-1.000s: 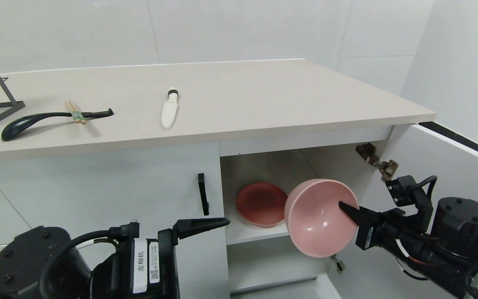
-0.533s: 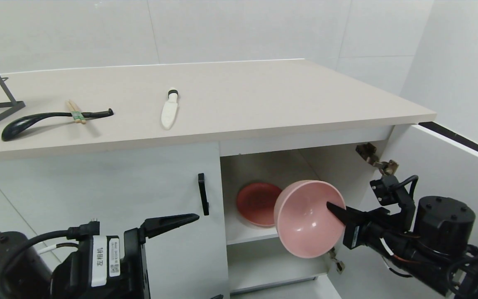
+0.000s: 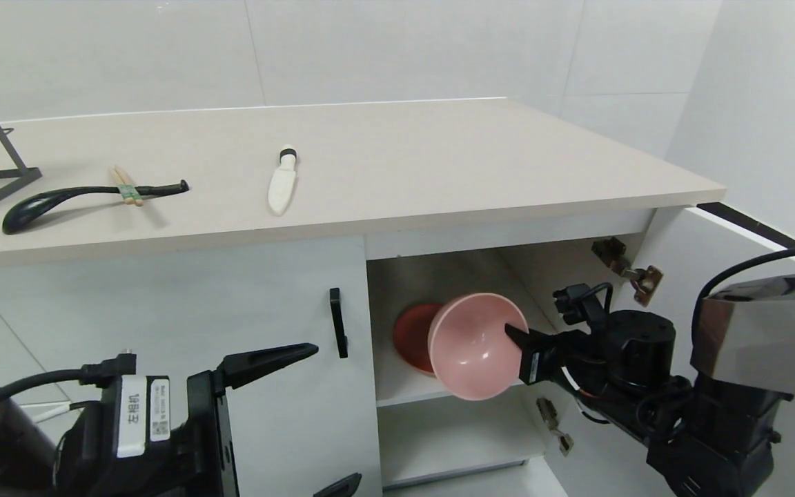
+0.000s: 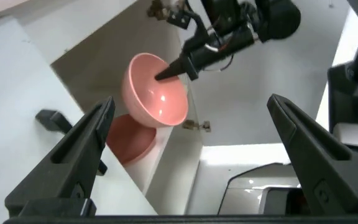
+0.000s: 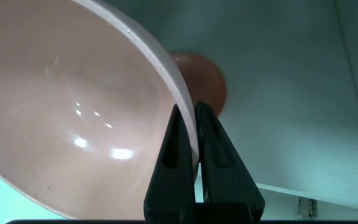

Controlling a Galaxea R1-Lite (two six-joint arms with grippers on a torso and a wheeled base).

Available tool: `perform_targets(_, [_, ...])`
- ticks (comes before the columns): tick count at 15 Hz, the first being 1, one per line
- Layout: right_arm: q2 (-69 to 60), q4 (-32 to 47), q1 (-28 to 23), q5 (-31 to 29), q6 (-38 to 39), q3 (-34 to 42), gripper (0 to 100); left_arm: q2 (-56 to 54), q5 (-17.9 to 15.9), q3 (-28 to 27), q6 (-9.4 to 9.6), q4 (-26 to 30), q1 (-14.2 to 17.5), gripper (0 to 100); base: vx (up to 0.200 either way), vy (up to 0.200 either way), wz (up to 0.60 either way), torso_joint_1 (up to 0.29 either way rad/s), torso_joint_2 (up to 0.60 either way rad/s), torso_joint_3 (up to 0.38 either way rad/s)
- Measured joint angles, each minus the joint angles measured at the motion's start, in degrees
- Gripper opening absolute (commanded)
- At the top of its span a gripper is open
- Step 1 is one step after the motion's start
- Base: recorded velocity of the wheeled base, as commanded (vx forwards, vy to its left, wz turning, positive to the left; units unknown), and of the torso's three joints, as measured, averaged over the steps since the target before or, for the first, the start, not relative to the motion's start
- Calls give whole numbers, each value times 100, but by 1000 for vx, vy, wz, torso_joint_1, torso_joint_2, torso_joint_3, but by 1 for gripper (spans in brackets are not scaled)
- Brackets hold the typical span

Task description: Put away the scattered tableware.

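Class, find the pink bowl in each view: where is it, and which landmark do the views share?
Head view: the pink bowl, tilted, right of centre at the mouth of the open cabinet, rim clamped by the right gripper.
Left wrist view: beyond the open left gripper, before the cabinet opening.
Right wrist view: close up, rim in the right gripper.
Shared landmark: the red plate behind the bowl.

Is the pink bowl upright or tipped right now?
Tipped. The bowl hangs on edge, its empty hollow facing out of the cabinet, with the right gripper shut on its rim.
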Motion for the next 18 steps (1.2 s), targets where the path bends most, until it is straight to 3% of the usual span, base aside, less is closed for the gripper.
perform_targets(4, [384,0,-16,-2,0,-380,0,-44,1290,-2,-668,2,-232,100,0,0,0,0,0,0])
perform_targets(6, [544,-5,-35,1,0,-617,0,-165,1634,-2,-802,57,-516,100,0,0,0,0,0,0])
perform_targets(10, [805,-2,-55,30,13,-951,0,-820,1702,0,-824,833,-730,100,0,0,0,0,0,0])
perform_targets(14, [1029,-2,-77,44,16,-1215,0,-2345,1697,2,-811,2305,-678,100,0,0,0,0,0,0])
perform_targets(18, [1259,-2,-90,206,5,-1580,0,-3707,1702,-2,-833,3235,113,100,0,0,0,0,0,0])
